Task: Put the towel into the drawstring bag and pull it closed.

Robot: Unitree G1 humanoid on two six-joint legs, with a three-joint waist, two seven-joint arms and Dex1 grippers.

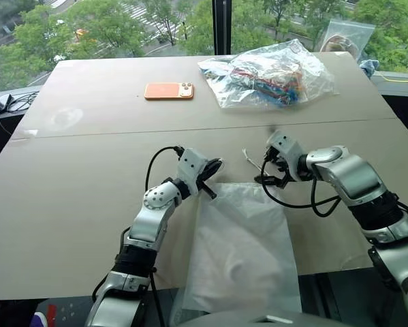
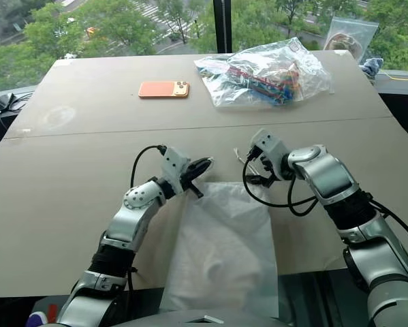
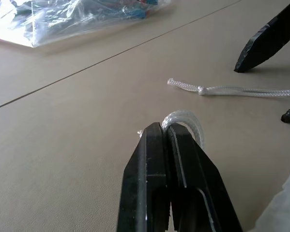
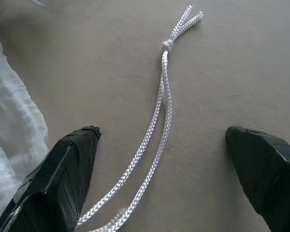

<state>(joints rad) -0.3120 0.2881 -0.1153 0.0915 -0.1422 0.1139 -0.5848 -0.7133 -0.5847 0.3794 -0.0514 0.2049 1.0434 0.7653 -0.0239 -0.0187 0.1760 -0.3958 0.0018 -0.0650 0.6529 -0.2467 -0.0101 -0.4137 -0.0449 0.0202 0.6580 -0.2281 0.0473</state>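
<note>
far across my table (image 1: 88, 177) lies an orange phone (image 1: 168, 90); right of it, close beside it, a clear plastic bag (image 1: 268, 73) of colourful bits; trees (image 1: 67, 27) beyond the window

Readable text: none in any view.
Phone (image 1: 169, 90), upper left: no legible marking.
Plastic bag (image 1: 268, 73), upper right: contents unreadable.

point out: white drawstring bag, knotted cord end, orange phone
thin translucent white fabric drawstring bag (image 1: 241, 252): left eye view, middle of its body.
white braided cord with a knotted end (image 4: 167, 45): right wrist view, on the knot.
flat orange phone (image 1: 164, 90): left eye view, centre of its back.
</note>
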